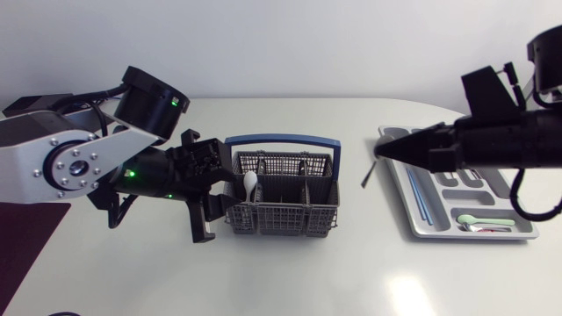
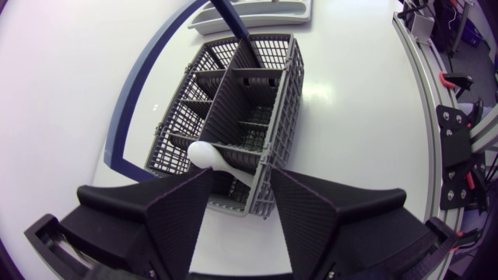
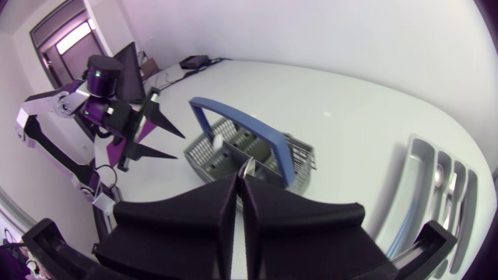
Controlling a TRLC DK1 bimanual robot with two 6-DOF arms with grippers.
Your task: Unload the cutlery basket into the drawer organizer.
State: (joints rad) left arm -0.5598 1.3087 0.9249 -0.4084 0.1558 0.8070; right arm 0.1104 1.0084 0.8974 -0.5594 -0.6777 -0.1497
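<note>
White desk, both of your arms over it.

Left hand: fingers spread wide, holding nothing. It is held well above the desk at the left end of the basket, with the basket's near corner in the gap between the fingers. You cannot tell from these views whether either finger touches the mesh. Just ahead of the fingertips a white spoon leans in the end compartment, bowl up and above the rim. The other compartments you can see into look bare. The basket is grey mesh standing upright near mid-desk, and its blue handle is raised over it.

Right hand: fingers pressed together on a thin dark utensil. The utensil hangs down from the fingertips, clear of the desk. In the wrist view only a small pale tip shows between the fingers, so you cannot tell what kind it is. The hand is held above the desk between the basket and the organizer, just beside the organizer's left edge and well apart from the basket.

The organizer is a grey tray lying flat at the right of the desk. Thin blue sticks lie in a long slot. A pale piece and a silver piece lie in its short slots nearest you.
</note>
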